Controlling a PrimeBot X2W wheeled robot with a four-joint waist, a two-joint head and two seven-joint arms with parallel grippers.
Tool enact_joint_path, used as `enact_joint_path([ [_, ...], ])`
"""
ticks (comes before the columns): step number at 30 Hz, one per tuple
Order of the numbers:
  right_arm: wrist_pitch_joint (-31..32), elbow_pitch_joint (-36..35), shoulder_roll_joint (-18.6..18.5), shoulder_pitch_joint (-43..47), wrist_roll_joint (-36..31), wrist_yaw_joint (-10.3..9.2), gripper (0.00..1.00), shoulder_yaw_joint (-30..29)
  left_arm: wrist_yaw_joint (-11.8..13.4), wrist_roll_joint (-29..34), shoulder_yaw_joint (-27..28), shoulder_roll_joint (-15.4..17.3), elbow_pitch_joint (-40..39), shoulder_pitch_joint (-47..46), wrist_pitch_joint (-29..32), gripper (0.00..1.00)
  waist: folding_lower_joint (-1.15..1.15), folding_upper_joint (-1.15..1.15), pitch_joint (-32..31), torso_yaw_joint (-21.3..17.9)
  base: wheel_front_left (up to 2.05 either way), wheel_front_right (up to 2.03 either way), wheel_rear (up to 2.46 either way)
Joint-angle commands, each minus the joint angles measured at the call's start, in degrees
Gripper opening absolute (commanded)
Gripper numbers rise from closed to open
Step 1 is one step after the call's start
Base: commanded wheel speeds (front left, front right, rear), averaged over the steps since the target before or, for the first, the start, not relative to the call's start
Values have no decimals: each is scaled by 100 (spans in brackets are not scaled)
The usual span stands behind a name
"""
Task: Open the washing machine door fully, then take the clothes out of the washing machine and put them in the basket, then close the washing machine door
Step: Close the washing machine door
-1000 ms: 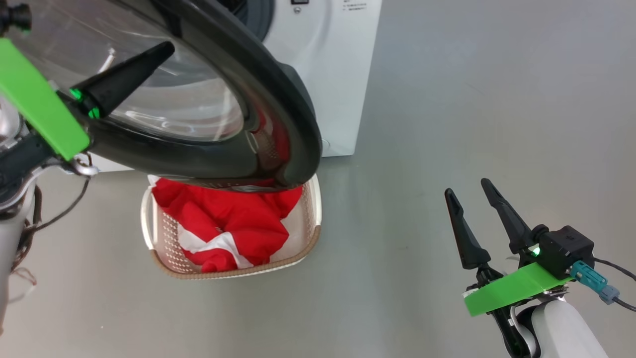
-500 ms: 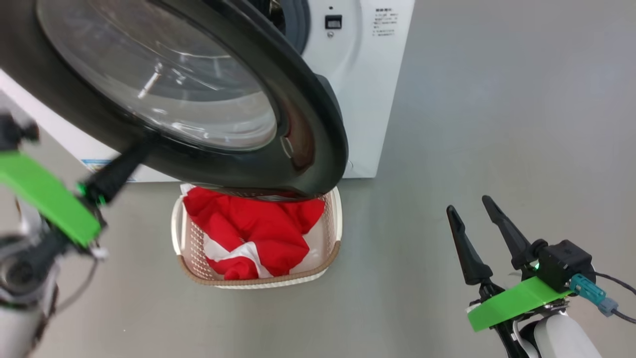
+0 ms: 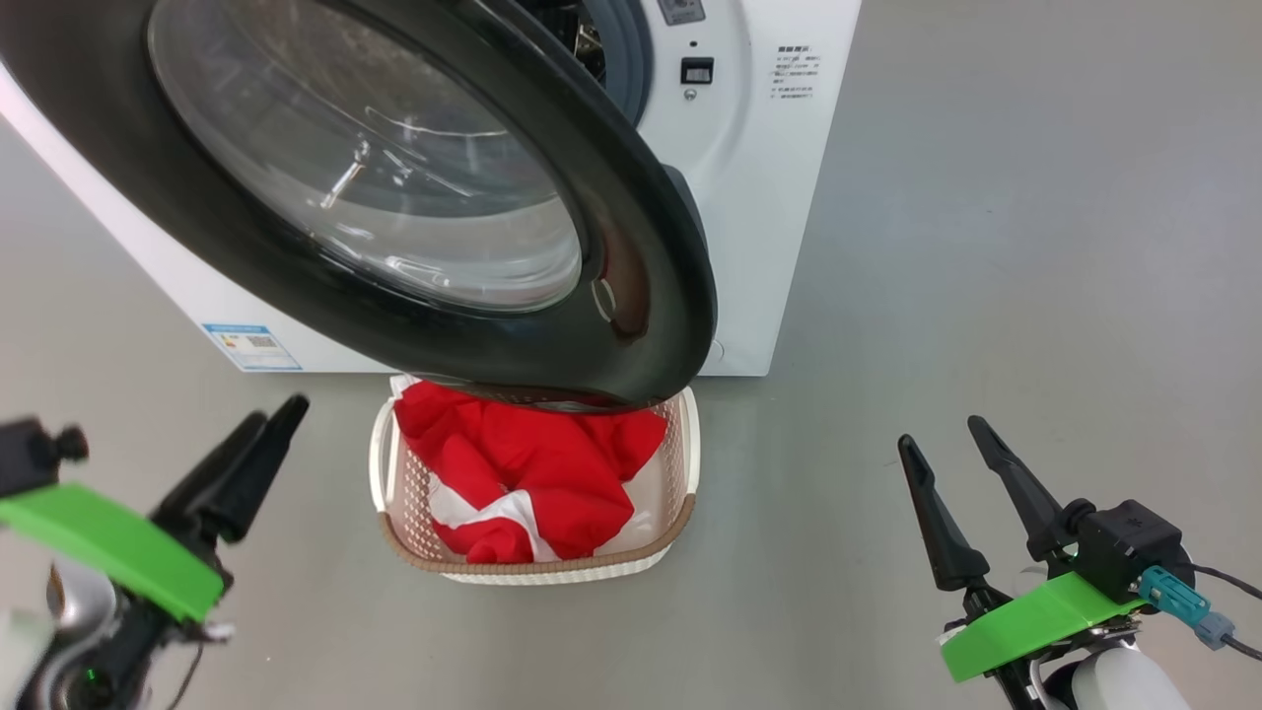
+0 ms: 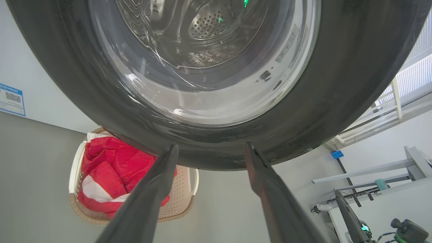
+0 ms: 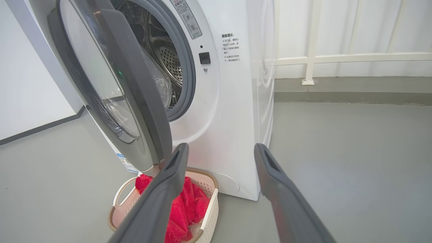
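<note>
The washing machine (image 3: 749,197) stands white at the top, its door (image 3: 651,296) hanging part-way open, black rim and glass bowl toward me. Under the door's lower edge sits the basket (image 3: 552,570) with the red and white clothes (image 3: 532,473) piled in it. My left gripper (image 3: 277,411) is low at the left, open and empty, apart from the door. In the left wrist view its fingers (image 4: 162,175) spread below the door (image 4: 337,84) rim, with the basket (image 4: 76,162) beyond. My right gripper (image 3: 942,434) stands open and empty at the lower right. The right wrist view shows the steel drum (image 5: 168,60) through the gap.
Grey floor spreads to the right of the machine. A blue label sticker (image 3: 251,347) marks the machine's lower front. A white railing (image 5: 337,59) runs along the wall behind. A pale bench frame (image 4: 388,168) stands at the far right of the left wrist view.
My left gripper has come away from the door glass, dropped to the lower left and opened. The head camera has shifted, showing more of the machine front. The right gripper has held still.
</note>
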Motion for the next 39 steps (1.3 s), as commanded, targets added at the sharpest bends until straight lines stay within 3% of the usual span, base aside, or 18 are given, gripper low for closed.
enact_joint_path([
  [1,-28,-123,-31,65,14,9,100,103,-19,90,181,275,-1,-13,-238,100,0,0,-17,-19,0,0,0],
  [15,-28,-98,-102,180,41,9,100,46,-19,156,-110,240,345,914,-2023,100,0,0,-157,-403,0,0,0],
  [23,-28,-104,-113,245,53,9,100,3,-19,658,-204,150,691,1160,-2387,100,0,0,-201,-621,0,0,0],
  [29,-28,-137,-112,260,47,9,100,-64,-19,1351,379,-155,880,1279,-2403,100,0,0,-212,-742,0,0,0],
  [33,-28,-163,-101,290,57,9,100,-93,-19,2149,1157,-629,1034,1542,-2404,100,0,0,-238,-848,0,0,0],
  [39,-28,-196,-103,296,61,9,100,-114,-19,3026,1761,-1023,961,1737,-2405,100,0,0,-215,-906,0,0,0],
])
